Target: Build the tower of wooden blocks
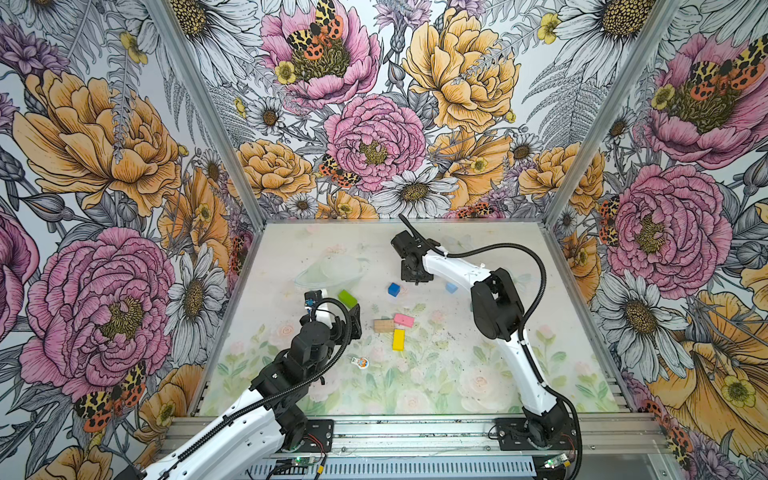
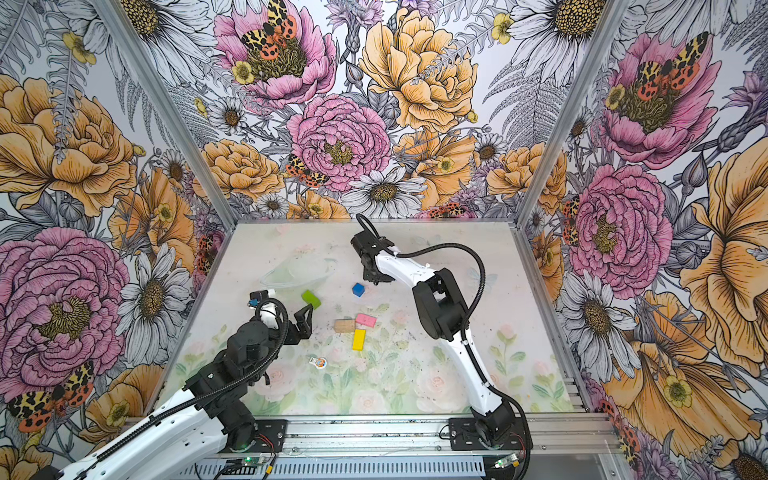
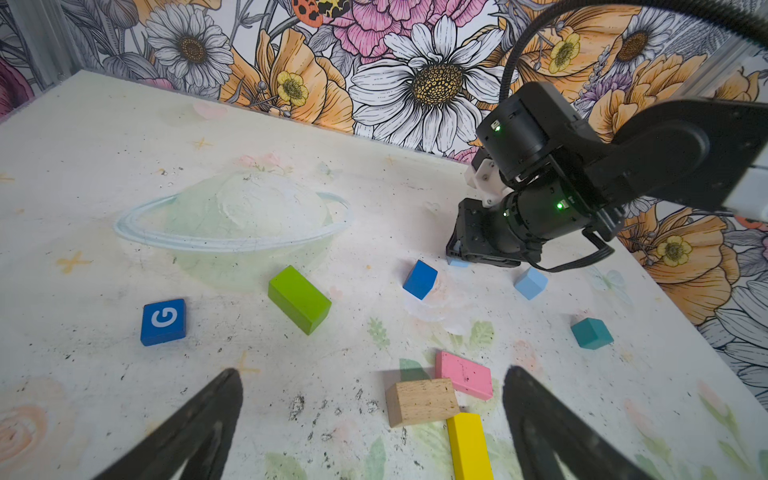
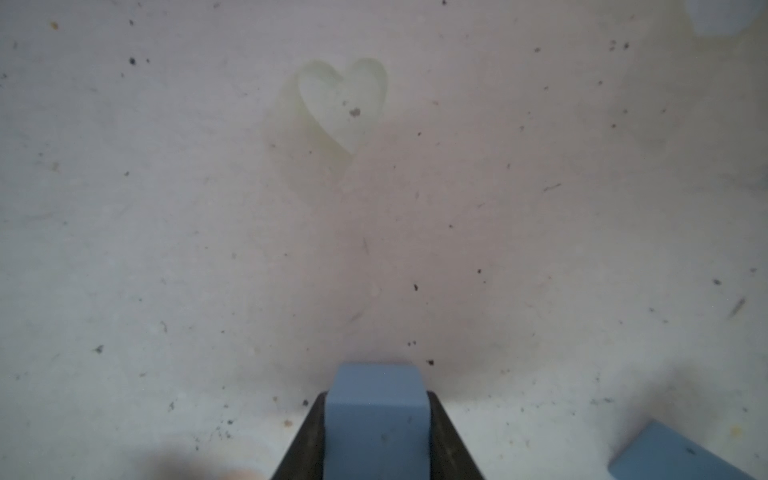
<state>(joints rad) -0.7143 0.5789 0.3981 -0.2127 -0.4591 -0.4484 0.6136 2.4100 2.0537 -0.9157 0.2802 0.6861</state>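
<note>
Light blue wood is seen clamped between the jaws of the right pincer (image 4: pixel 376 432): a light blue cube (image 4: pixel 376 415) is gripped low over the far part of the tabletop (image 1: pixel 478 374), with no tower begun. A second light blue cube (image 3: pixel 530 282) lies just beside it, and the dark blue cube (image 1: pixel 393 289) stands near, on the side toward the left arm. The teal cube (image 3: pixel 592 332) is seen only in the left wrist view. The left pincer (image 2: pixel 305 320) is held fully spread and empty, above the tabletop. The bare-wood brick (image 1: pixel 383 325), pink brick (image 1: pixel 404 319) and yellow brick (image 1: pixel 398 339) are clustered mid-table, nearer the left pincer; the green brick (image 1: pixel 348 298) lies just beyond it, its long axis angled. The coming move is judged to turn on opening the right pincer to release the held cube where it is.
</note>
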